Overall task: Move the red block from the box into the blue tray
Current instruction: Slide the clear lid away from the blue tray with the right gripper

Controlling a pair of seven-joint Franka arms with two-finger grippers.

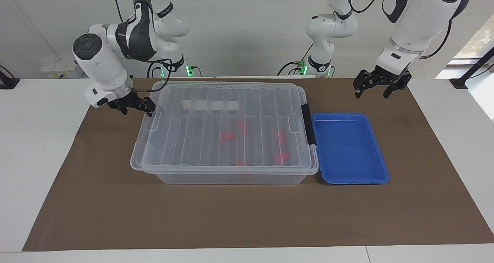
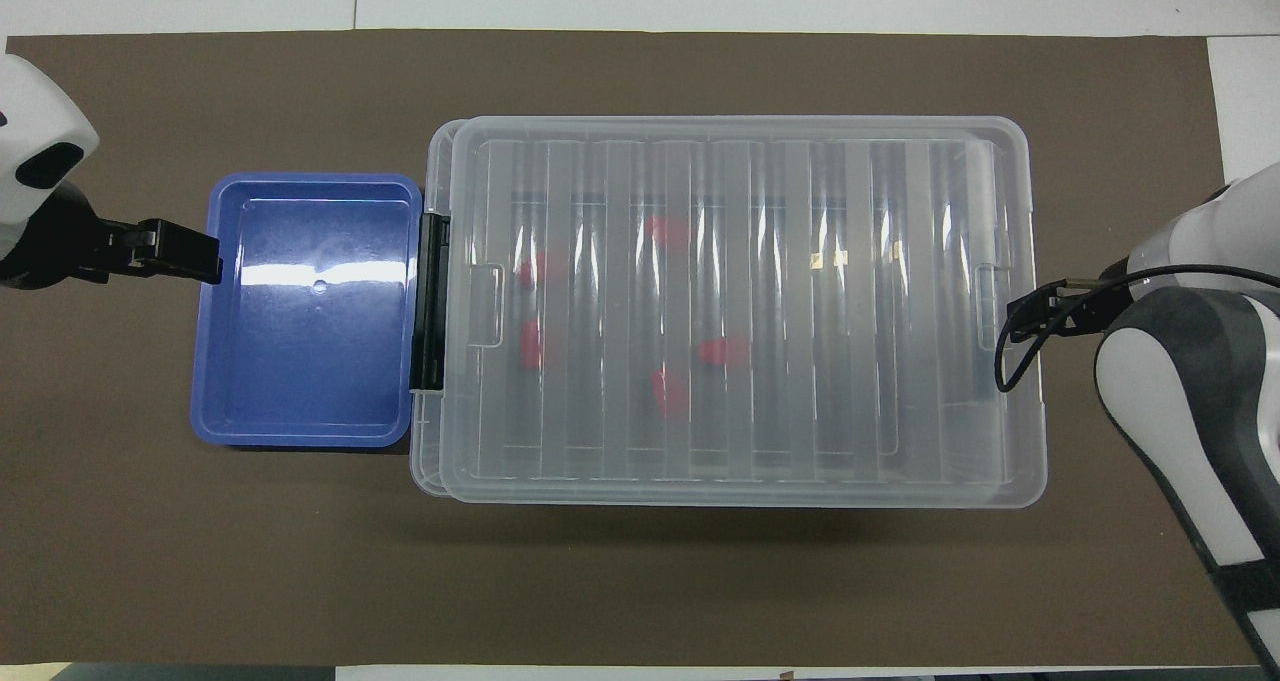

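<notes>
Inside the lidded box (image 1: 225,133), red block (image 1: 227,136) lies apart from both grippers' fingers.

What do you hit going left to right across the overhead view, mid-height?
left pincer → blue tray → black latch handle → box, lid on, red blocks inside → right pincer at the box's end.

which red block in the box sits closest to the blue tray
The red block nearest the black latch, on the side away from the robots; another lies almost level, nearer them.
</notes>
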